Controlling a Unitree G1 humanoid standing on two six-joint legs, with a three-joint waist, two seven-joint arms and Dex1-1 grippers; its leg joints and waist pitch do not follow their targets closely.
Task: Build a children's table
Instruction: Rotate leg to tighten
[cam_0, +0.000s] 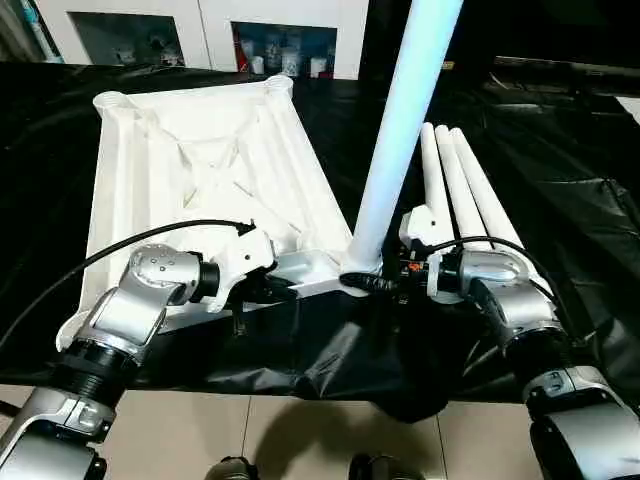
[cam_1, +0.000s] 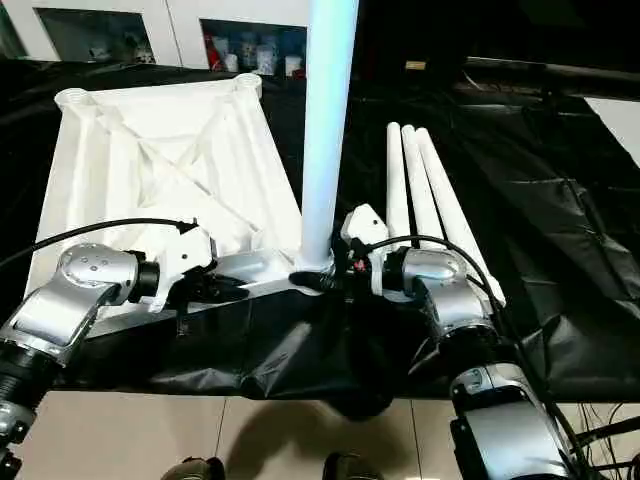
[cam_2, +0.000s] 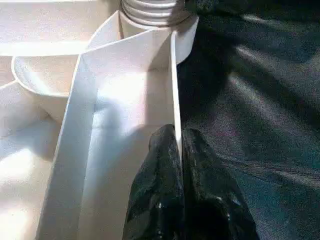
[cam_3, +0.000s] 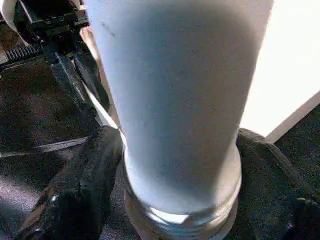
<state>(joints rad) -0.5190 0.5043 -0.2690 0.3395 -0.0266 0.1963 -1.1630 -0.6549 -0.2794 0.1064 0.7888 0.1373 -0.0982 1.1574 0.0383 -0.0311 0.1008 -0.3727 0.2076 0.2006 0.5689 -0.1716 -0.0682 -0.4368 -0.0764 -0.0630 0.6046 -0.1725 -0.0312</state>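
Note:
The white tabletop (cam_0: 200, 160) lies ribbed side up on a black cloth. One white leg (cam_0: 395, 150) stands upright in the near right corner socket (cam_1: 312, 278), its threaded end (cam_2: 150, 12) seated there. Three more legs (cam_0: 465, 190) lie side by side to the right. My left gripper (cam_0: 285, 293) is shut on the tabletop's thin near wall (cam_2: 175, 75), just left of that socket. My right gripper (cam_0: 365, 282) grips the base of the upright leg (cam_3: 180, 100), one black finger (cam_3: 80, 190) pressed against each side.
The black cloth (cam_0: 560, 170) covers the whole work surface, with folds hanging over the near edge (cam_0: 330, 370). Light floor tiles (cam_0: 300, 430) lie below. Shelves with bottles (cam_0: 285, 50) stand at the back.

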